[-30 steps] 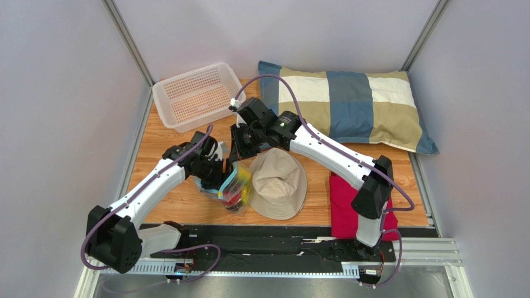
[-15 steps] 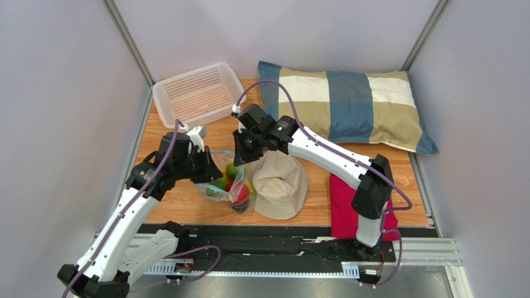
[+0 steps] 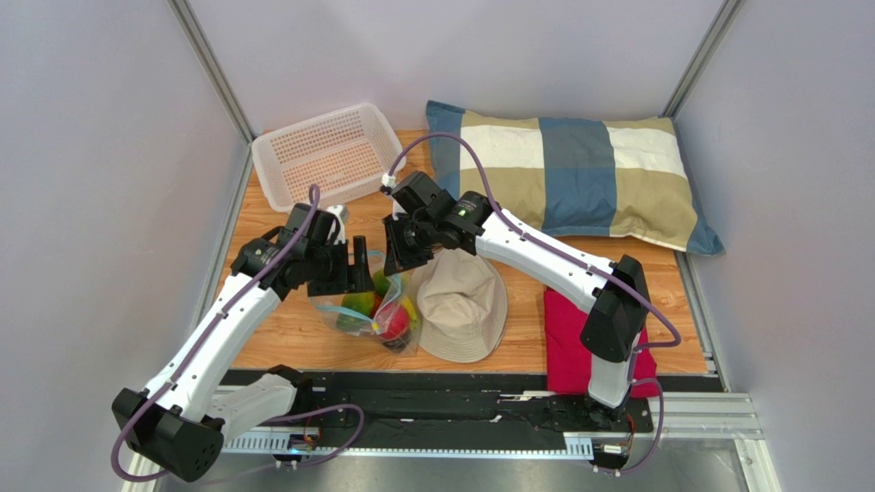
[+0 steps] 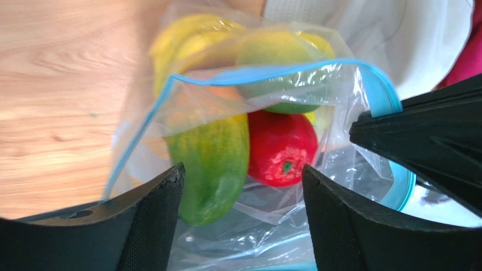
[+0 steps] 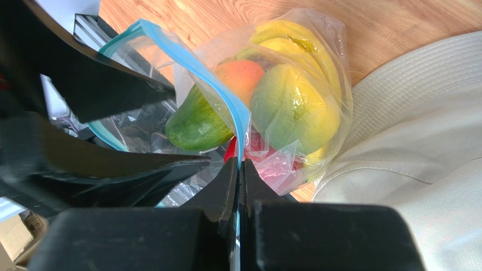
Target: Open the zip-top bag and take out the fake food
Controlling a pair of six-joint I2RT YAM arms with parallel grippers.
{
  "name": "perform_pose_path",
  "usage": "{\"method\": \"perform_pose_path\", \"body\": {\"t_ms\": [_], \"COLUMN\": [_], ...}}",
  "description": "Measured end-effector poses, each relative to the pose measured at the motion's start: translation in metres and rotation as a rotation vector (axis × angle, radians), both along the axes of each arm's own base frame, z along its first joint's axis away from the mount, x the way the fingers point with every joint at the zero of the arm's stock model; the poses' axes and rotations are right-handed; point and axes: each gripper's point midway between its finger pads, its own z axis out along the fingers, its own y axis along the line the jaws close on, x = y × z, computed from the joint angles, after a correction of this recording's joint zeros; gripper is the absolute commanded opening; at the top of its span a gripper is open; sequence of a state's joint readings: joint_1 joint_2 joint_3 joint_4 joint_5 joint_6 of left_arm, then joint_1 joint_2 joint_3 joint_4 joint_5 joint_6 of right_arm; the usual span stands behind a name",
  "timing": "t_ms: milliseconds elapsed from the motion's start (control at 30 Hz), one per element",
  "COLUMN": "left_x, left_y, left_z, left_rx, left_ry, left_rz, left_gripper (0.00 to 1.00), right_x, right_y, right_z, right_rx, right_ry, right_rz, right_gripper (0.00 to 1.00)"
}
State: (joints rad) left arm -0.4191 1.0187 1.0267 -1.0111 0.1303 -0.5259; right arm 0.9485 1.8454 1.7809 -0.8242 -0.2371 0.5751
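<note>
The zip-top bag (image 3: 382, 313) lies on the wooden table left of the hat, its mouth held open and its blue zip strip (image 5: 195, 68) raised. My right gripper (image 3: 396, 264) is shut on the far edge of that strip (image 5: 239, 161). My left gripper (image 3: 360, 269) is open at the bag's mouth, a jaw on either side of the opening (image 4: 243, 186), holding nothing. The fake food sits inside the bag: a green-orange mango (image 4: 212, 161), a red apple (image 4: 281, 148), yellow bananas (image 4: 186, 34) and a green-yellow round fruit (image 5: 294, 107).
A beige bucket hat (image 3: 464, 302) touches the bag's right side. A white mesh basket (image 3: 327, 154) stands at the back left, a checked pillow (image 3: 575, 174) at the back right, and a red cloth (image 3: 560, 354) at the front right.
My left gripper let go of the bag, drew back to the left, then came back open to the bag's mouth. The bag now gapes wider. My right gripper kept its hold.
</note>
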Motion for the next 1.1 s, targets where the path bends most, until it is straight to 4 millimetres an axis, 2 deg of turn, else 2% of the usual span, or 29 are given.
{"method": "perform_pose_path", "body": {"t_ms": [67,133,167,233,300,367,400,533,633,700,733,767,833,867,933,967,1000,1067,1100], "left_x": [0.005,0.007,0.007,0.004,0.000,-0.004,-0.006,-0.006,0.000,0.003,0.004,0.007,0.010,0.010,0.010,0.008,0.005,0.001,0.001], "left_y": [0.004,0.007,0.008,0.009,0.011,0.013,0.013,0.008,0.004,0.002,0.001,-0.001,-0.002,-0.002,-0.001,0.000,0.000,-0.001,-0.004], "left_z": [0.005,0.001,-0.005,-0.019,-0.030,-0.039,-0.042,-0.056,-0.067,-0.078,-0.080,-0.079,-0.079,-0.078,-0.076,-0.073,-0.069,-0.052,-0.036], "left_rx": [0.036,0.073,0.088,0.114,0.128,0.138,0.140,0.126,0.113,0.112,0.107,0.100,0.095,0.094,0.093,0.091,0.085,0.061,0.036], "left_ry": [-0.005,0.021,0.044,0.103,0.139,0.167,0.178,0.210,0.208,0.221,0.224,0.215,0.202,0.199,0.191,0.187,0.181,0.157,0.132], "left_rz": [-0.001,-0.003,-0.005,-0.009,-0.008,-0.007,-0.006,-0.002,0.014,0.023,0.027,0.030,0.033,0.032,0.032,0.030,0.027,0.016,0.004], "left_gripper": [0.79,0.74,0.68,0.66,0.69,0.81,0.83,0.83,0.73,0.61,0.54,0.37,0.31,0.23,0.14,0.05,0.00,0.00,0.00], "right_x": [0.000,0.000,-0.001,-0.001,-0.001,-0.001,-0.001,0.000,0.000,0.001,0.000,0.000,-0.001,-0.002,-0.002,-0.002,-0.001,-0.001,0.000], "right_y": [0.000,0.000,0.000,0.000,0.000,0.001,0.001,0.002,0.003,0.003,0.003,0.003,0.003,0.002,0.002,0.002,0.002,0.002,0.001], "right_z": [0.000,0.000,0.000,0.000,0.000,0.000,0.001,0.002,0.002,0.001,0.000,-0.002,-0.006,-0.006,-0.007,-0.007,-0.006,-0.005,-0.005], "right_rx": [0.001,0.001,0.002,0.003,0.003,0.004,0.005,0.012,0.016,0.017,0.016,0.015,0.011,0.010,0.008,0.009,0.010,0.011,0.010], "right_ry": [0.001,0.001,0.002,0.003,0.003,0.004,0.004,-0.001,-0.003,-0.003,-0.001,0.003,0.010,0.011,0.012,0.010,0.007,-0.001,-0.010], "right_rz": [0.001,0.002,0.003,0.004,0.005,0.006,0.006,0.006,0.006,0.005,0.006,0.006,0.008,0.008,0.008,0.008,0.010,0.013,0.014], "right_gripper": [0.00,0.00,0.00,0.00,0.00,0.00,0.00,0.00,0.00,0.00,0.00,0.00,0.00,0.00,0.00,0.00,0.00,0.00,0.00]}}
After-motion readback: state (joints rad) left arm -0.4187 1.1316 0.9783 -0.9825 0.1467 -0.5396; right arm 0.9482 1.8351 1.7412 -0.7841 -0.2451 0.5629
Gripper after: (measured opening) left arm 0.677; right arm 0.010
